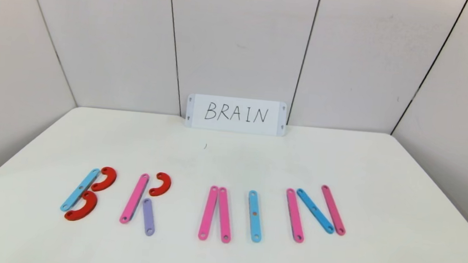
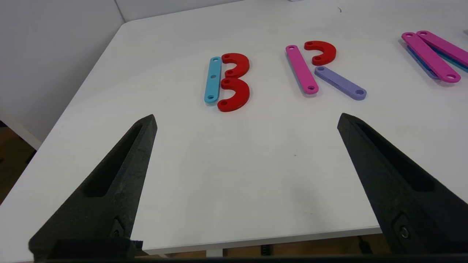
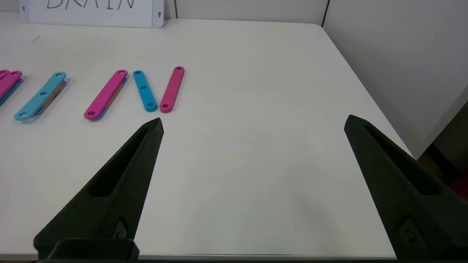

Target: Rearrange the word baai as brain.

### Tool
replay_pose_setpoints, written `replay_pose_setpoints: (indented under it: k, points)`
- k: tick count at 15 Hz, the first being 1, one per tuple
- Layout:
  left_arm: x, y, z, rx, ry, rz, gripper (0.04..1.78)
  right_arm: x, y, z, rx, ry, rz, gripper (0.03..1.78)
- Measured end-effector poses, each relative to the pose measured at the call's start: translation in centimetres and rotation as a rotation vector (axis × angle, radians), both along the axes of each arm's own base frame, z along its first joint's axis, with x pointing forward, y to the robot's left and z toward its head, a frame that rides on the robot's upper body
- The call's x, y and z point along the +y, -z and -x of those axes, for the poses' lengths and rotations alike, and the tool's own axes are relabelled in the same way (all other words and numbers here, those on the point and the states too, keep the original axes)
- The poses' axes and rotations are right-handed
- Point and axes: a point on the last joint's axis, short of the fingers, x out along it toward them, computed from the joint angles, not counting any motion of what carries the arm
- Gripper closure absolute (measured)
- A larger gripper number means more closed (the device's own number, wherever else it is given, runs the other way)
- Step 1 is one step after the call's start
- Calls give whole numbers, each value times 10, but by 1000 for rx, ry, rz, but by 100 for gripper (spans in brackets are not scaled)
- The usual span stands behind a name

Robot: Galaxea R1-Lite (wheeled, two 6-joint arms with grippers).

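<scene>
Though both arms hang back at the near desk edge: they seem parked, since the word already reads as finished.
Left pincer: released, jaws spread wide and empty, hovering over bare desk short of the B and R.
Right pincer: released too, holding nothing, near the desk's right side, short of the N.
Word brain: lies flat in one row across the near half of the desk, well apart from both pincers, letters spaced so each reads alone.
B: a blue strip as spine, two red curves stacked against it, touching; the whole letter leans.
R: pink strip upright, one red curve at its top, a lilac strip as the leg, near but not clearly touching.
A: two pink strips meeting at the top, barely splayed; no crossbar shows, and other strips seem to lie under them.
I: a blue strip stacked on others, an orange one among them.
N: two pink strips with a blue one set diagonally between.
Card: stands against the far wall behind the row, BRAIN in black, likely the model to copy.
</scene>
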Motion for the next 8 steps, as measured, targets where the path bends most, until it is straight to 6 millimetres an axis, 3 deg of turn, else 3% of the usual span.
replay_pose_setpoints:
  k: [8]
  points:
    - [0,1,0,8,1,87,9,0,0,0,-1,8,-16,8]
